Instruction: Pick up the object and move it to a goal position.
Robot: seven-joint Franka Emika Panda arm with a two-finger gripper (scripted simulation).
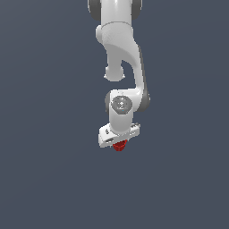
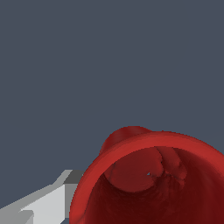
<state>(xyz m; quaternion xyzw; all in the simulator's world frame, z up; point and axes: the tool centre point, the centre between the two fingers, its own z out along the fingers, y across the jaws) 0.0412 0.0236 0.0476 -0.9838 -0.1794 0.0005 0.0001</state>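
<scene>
The white arm (image 1: 123, 58) hangs down from the top of the exterior view, its smooth, rounded links curving to a wrist joint with a grey round cap, below which the broad flat hand body sits tilted, lower toward the exterior view's left. The gripper (image 1: 119, 144) points downward, and the red cup (image 1: 119, 146) shows just beneath the hand body as a small red shape, narrower than the hand; the fingers themselves are too hidden there to make out. In the wrist view the cup (image 2: 148, 183) fills much of the frame, its open mouth facing the camera with a thick, smooth rounded rim and a lumpy, uneven inner floor; nothing lies inside it. One pale grey, blocky finger (image 2: 43, 205) sits right beside the cup's rim. Whether the pincer actually clamps the cup cannot be told. The surroundings are a plain, uniform slate-blue surface (image 1: 44, 179).
</scene>
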